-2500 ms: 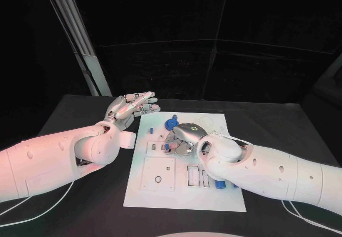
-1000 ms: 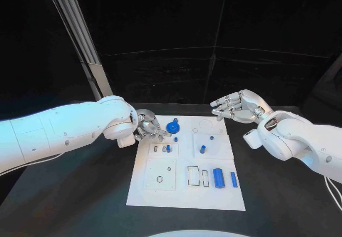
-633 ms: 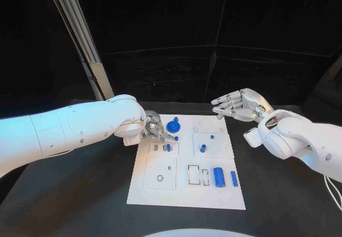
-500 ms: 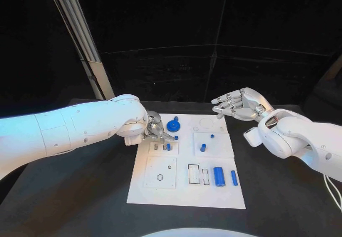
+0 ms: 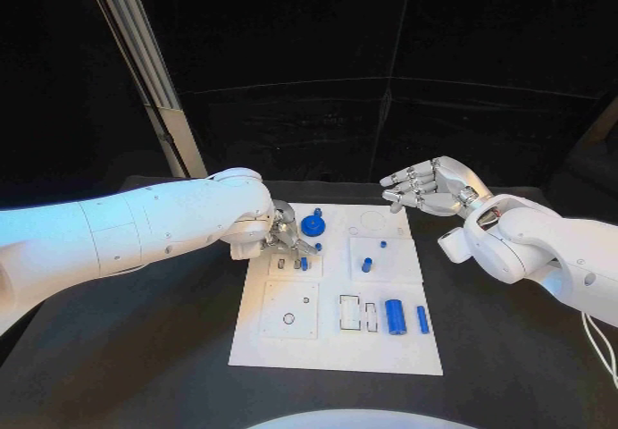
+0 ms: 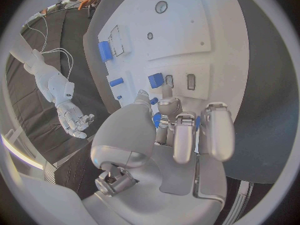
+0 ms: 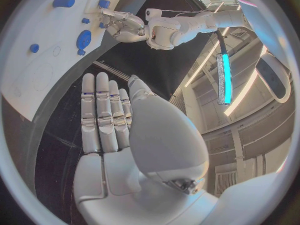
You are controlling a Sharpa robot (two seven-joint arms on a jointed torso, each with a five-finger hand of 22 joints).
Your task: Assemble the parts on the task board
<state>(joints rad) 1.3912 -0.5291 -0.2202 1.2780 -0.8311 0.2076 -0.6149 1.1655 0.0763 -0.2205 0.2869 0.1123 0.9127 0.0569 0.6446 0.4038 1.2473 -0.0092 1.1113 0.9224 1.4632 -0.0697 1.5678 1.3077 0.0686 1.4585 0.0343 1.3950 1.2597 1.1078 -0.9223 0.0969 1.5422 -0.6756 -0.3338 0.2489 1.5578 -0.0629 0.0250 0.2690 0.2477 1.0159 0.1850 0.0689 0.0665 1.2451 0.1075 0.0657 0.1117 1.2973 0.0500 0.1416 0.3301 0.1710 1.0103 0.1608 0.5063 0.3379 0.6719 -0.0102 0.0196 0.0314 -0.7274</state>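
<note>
Reaching over the task board (image 5: 329,344) at ten o'clock, the left hand (image 5: 283,234) curls onto a blue part (image 6: 156,120), grasp uncertain, likely seating next; right hand (image 5: 431,189) idles spread, empty.

No legible txt, labels or nos. on task board (image 5: 338,353); none on arms either

left hand (image 5: 285,234) curled, right hand (image 5: 430,189) open — raised
</note>
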